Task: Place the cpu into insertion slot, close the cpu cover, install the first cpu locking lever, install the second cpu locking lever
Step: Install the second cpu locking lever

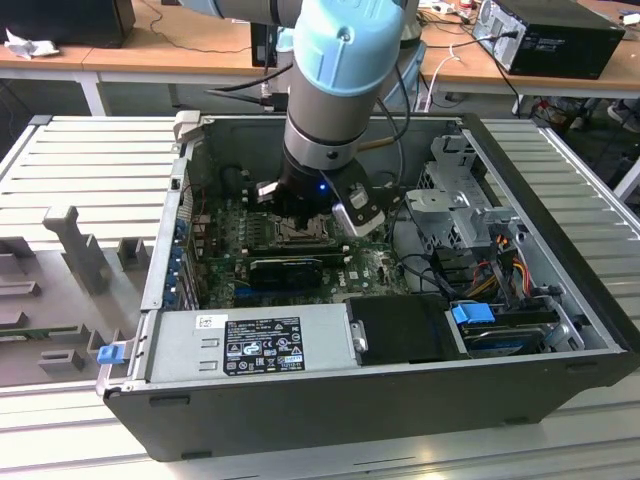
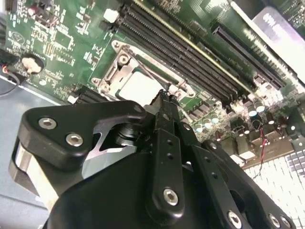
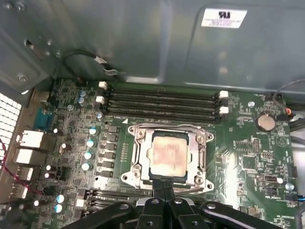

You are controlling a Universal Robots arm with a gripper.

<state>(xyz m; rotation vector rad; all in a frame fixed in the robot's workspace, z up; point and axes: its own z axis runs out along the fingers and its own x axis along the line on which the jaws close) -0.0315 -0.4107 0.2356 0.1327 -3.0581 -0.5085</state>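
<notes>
Four long black memory slots (image 3: pixel 162 102) run in parallel ridges beside the insertion slot (image 3: pixel 167 156) on the green motherboard (image 3: pixel 248 157), whose surface bristles with small cylindrical capacitors and a round coin battery (image 3: pixel 265 122). The cpu (image 3: pixel 167 153), a flat square with a dull, pale metal top, lies seated in that socket, framed by the thin silver-grey cpu cover (image 3: pixel 202 160), which appears laid flat around it.

In the exterior view, going from its left, ribbed grey table slats (image 1: pixel 90 160) give way to the open metal computer case (image 1: pixel 330 400), which holds the board, a boxy grey power supply (image 1: pixel 250 345) and tangled cables (image 1: pixel 500 270) at its right. The arm descends into the case over the socket.

The gripper (image 3: pixel 163 183), black and bolted, has its fingers pressed together, clenched on nothing, with the tips at the socket's edge just beside the chip.
</notes>
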